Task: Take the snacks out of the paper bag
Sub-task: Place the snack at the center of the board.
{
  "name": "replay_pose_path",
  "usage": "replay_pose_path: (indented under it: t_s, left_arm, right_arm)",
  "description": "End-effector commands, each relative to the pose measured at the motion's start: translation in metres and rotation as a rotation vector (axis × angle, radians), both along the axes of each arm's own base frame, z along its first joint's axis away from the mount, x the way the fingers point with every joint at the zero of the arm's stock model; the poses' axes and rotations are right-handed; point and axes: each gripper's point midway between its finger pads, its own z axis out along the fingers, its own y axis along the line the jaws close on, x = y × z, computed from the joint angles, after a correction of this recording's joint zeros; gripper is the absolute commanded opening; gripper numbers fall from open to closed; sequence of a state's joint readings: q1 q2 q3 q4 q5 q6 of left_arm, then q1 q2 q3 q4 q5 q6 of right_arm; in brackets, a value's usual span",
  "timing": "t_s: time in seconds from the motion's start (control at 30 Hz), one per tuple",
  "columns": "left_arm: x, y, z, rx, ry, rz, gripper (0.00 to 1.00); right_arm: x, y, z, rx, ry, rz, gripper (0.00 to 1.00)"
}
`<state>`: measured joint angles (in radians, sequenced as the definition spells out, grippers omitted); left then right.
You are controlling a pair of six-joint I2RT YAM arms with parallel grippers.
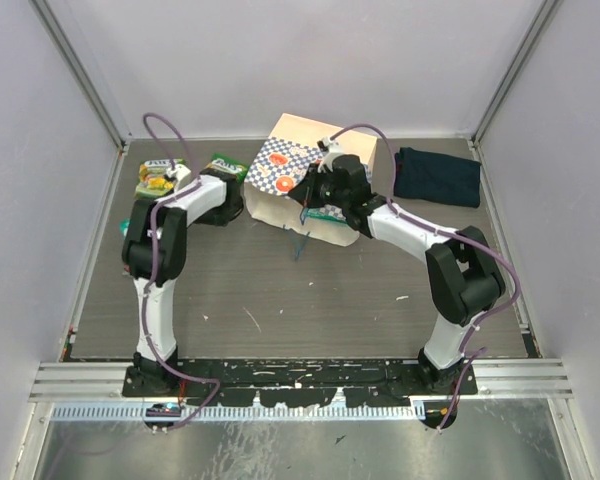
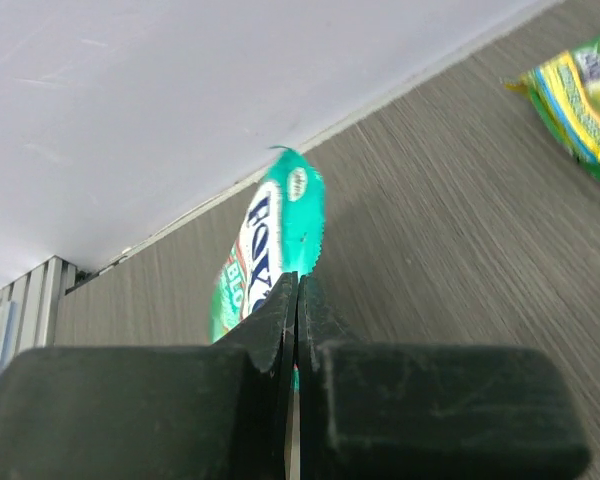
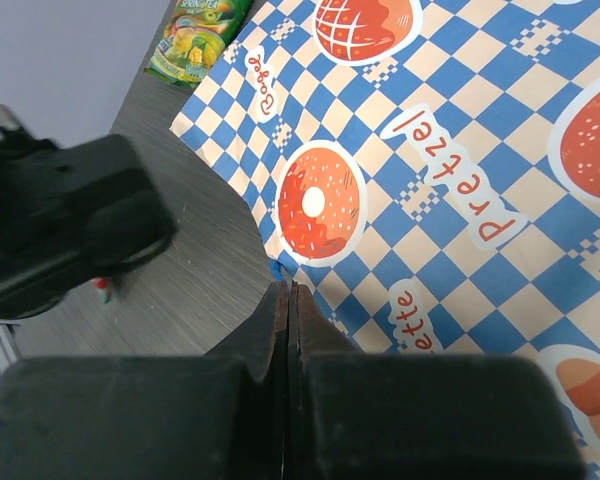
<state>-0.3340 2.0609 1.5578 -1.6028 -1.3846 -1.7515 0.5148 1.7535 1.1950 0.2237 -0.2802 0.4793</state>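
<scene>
The paper bag (image 1: 298, 170) lies on its side at the back middle, its checkered band filling the right wrist view (image 3: 450, 180). My right gripper (image 1: 313, 192) is shut on the bag's edge (image 3: 290, 290) near its mouth. A blue cord handle (image 1: 302, 244) trails onto the table. My left gripper (image 1: 230, 208) is near the left wall and shut on a teal Fox's packet (image 2: 270, 235), held over the table. Two green packets (image 1: 160, 178) (image 1: 223, 164) lie at the back left. One also shows in the right wrist view (image 3: 195, 35). A teal packet (image 1: 330, 213) shows at the bag's mouth.
A dark navy folded cloth (image 1: 437, 176) lies at the back right. White walls and metal rails close the table on three sides. A yellow-green packet (image 2: 580, 95) lies near the back wall in the left wrist view.
</scene>
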Motion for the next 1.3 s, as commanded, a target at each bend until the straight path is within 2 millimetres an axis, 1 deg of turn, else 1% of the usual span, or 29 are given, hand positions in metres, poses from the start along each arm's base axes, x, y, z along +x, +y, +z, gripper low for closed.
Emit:
replay_pose_path:
  t_s: [0.0,0.07,0.2,0.3,0.4,0.47,0.5,0.53,0.6,0.63,0.67,0.73,0.77,0.8,0.97,1.03,1.07,1.1,1.13,1.17,1.2,1.23,1.27]
  left_arm:
    - [0.010,0.012,-0.003,0.126,0.236,-0.014,0.00]
    - [0.021,0.009,-0.008,0.146,0.287,-0.027,0.00]
    - [0.033,0.010,-0.004,0.170,0.297,-0.040,0.00]
    - [0.049,0.008,-0.004,0.203,0.354,-0.055,0.00]
    - [0.065,0.008,-0.010,0.221,0.420,-0.055,0.00]
    - [0.071,0.009,-0.015,0.219,0.445,-0.049,0.00]
    - [0.074,0.010,-0.020,0.218,0.466,-0.045,0.02]
    - [0.076,0.011,-0.022,0.214,0.478,-0.040,0.08]
    - [0.078,0.012,-0.023,0.215,0.495,-0.040,0.31]
    - [0.078,0.012,-0.023,0.217,0.498,-0.040,0.43]
    - [0.077,0.012,-0.023,0.219,0.501,-0.041,0.59]
    - [0.077,0.012,-0.021,0.227,0.514,-0.045,0.82]
    - [0.076,0.013,-0.020,0.229,0.524,-0.045,0.93]
    - [0.076,0.013,-0.019,0.229,0.530,-0.045,0.99]
    - [0.072,0.009,-0.002,0.202,0.539,-0.051,0.98]
    - [0.072,0.001,-0.001,0.147,0.568,-0.077,0.98]
    - [0.074,-0.004,-0.002,0.071,0.560,-0.110,0.98]
    - [0.075,-0.011,-0.010,-0.032,0.590,-0.189,0.98]
    - [0.082,-0.019,-0.021,-0.144,0.597,-0.312,0.98]
    - [0.086,-0.029,-0.024,-0.289,0.511,-0.421,0.98]
    - [0.089,-0.040,-0.021,-0.402,0.427,-0.514,0.98]
    - [0.089,-0.048,-0.015,-0.472,0.360,-0.588,0.98]
    - [0.087,-0.053,-0.005,-0.503,0.321,-0.642,0.98]
  right_arm:
    - [0.006,0.002,0.032,0.046,-0.084,0.000,0.01]
    - [0.007,0.002,0.031,0.042,-0.083,-0.002,0.01]
    - [0.007,0.004,0.029,0.051,-0.078,0.006,0.01]
    - [0.006,0.006,0.027,0.055,-0.072,0.011,0.01]
    - [0.005,0.005,0.029,0.055,-0.075,0.011,0.01]
    - [0.005,0.004,0.030,0.053,-0.079,0.008,0.01]
    - [0.004,0.003,0.030,0.051,-0.080,0.008,0.01]
    - [0.004,0.003,0.031,0.050,-0.084,0.008,0.01]
    - [0.004,0.002,0.031,0.048,-0.084,0.007,0.01]
    - [0.004,0.002,0.031,0.048,-0.084,0.007,0.01]
    - [0.004,0.002,0.031,0.048,-0.083,0.007,0.01]
    - [0.004,0.003,0.029,0.046,-0.081,0.009,0.01]
    - [0.004,0.003,0.028,0.045,-0.081,0.009,0.01]
    - [0.004,0.003,0.028,0.045,-0.080,0.009,0.01]
    - [0.006,0.002,0.030,0.034,-0.089,0.004,0.01]
    - [0.009,0.000,0.030,0.015,-0.091,-0.009,0.01]
    - [0.010,-0.001,0.030,0.003,-0.093,-0.016,0.01]
    - [0.011,-0.002,0.030,-0.006,-0.097,-0.023,0.01]
    - [0.012,-0.004,0.031,-0.014,-0.102,-0.026,0.01]
    - [0.012,-0.005,0.033,-0.021,-0.108,-0.029,0.01]
    - [0.012,-0.006,0.034,-0.031,-0.114,-0.029,0.01]
    - [0.012,-0.007,0.036,-0.041,-0.123,-0.029,0.01]
    - [0.012,-0.008,0.039,-0.049,-0.131,-0.031,0.01]
